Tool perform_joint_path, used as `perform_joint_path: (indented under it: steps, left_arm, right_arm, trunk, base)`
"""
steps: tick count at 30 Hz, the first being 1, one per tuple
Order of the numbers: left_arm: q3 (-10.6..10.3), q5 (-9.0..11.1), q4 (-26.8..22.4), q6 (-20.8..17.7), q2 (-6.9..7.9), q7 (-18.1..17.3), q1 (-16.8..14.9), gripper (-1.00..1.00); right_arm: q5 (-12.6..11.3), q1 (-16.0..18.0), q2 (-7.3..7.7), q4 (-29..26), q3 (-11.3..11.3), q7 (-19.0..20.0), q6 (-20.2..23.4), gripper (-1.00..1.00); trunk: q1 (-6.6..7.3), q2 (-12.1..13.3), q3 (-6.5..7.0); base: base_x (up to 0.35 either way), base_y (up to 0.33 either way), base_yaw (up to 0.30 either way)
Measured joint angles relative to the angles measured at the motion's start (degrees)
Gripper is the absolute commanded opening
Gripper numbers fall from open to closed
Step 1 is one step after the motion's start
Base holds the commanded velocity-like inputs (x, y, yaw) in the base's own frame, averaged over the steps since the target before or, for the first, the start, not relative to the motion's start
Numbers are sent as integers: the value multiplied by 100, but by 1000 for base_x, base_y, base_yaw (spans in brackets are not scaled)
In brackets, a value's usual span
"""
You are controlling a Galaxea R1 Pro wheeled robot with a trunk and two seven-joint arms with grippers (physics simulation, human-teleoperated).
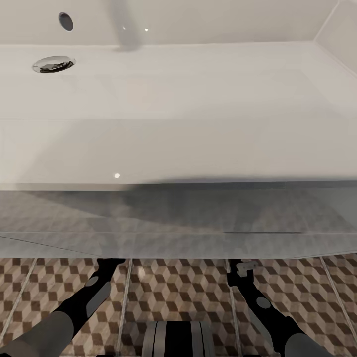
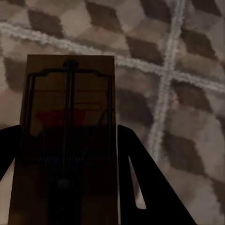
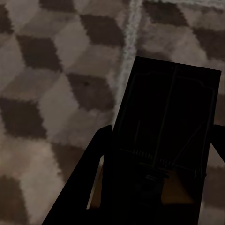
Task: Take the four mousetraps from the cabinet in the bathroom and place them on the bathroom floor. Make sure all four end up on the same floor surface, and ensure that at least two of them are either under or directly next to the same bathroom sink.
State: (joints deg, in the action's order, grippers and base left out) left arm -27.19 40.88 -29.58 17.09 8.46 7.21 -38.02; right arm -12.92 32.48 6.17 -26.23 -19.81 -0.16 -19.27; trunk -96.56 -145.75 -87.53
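Mousetraps: two in view, one per gripper. Left wrist view: trap (image 2: 68,136), brown board with wire bar, coil spring and red mark, sits between the two dark fingers (image 2: 140,183) of the left gripper (image 2: 65,187); fingers press against its long edges, clamped on it. Board hangs above the floor (image 2: 187,70), over cube-pattern tile; a pale grout cross lies just beside its far end.

Right wrist view: second trap (image 3: 168,126), in deep shadow, nearly black, wire frame and spring faintly readable, red mark not discernible. Right gripper (image 3: 159,187) fingers (image 3: 93,173) bracket it on both sides, closed on the board. Tile and one grout line behind it. Whether either trap touches the floor, cannot tell.

Head view: both forearms reach forward and down, running in beneath the front edge of the sink (image 1: 198,148). Left gripper end (image 1: 110,263) and right gripper end (image 1: 241,268) sit right at the edge of the vanity; traps themselves hidden there. Sink is wide, white, with chrome drain (image 1: 53,64) at the far left of the basin and an overflow hole (image 1: 66,21) above it. Grey glossy vanity front (image 1: 178,223) below the rim reflects the tile. Robot trunk (image 1: 178,339) is low in the middle, between the arms.
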Motion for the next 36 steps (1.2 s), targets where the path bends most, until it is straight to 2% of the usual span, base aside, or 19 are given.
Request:
perform_joint_path:
  steps: [7,9,11,14,17,23,36]
  left_arm:
    - [-16,-19,240,0,-11,13,0,-100]
    - [-41,-103,376,3,-22,14,0,-100]
    - [-54,-299,471,1,-33,13,-1,-100]
    - [-54,-727,549,-1,-62,19,-1,-100]
    - [-47,-867,564,-1,-68,23,-1,-100]
    - [-30,-928,571,15,-69,25,-1,-100]
    - [-19,-906,546,41,-62,19,-1,-100]
  right_arm:
    - [0,0,1,0,6,-3,0,-100]
    - [0,0,2,0,8,-3,0,-100]
    - [-1,0,12,-6,23,-3,0,-100]
    - [3,1,81,-73,186,2,2,-100]
    - [9,0,115,-186,349,29,11,-100]
    - [17,0,137,-257,441,50,11,-100]
    - [22,0,134,-274,443,57,10,-100]
  trunk:
    - [0,0,0]
    - [0,0,0]
    - [0,0,0]
    - [0,0,0]
    - [0,0,0]
    - [0,0,0]
    - [0,0,0]
  base:
    - [0,0,0]
    - [0,0,0]
    - [0,0,0]
    - [0,0,0]
    - [0,0,0]
    - [0,0,0]
    - [0,0,0]
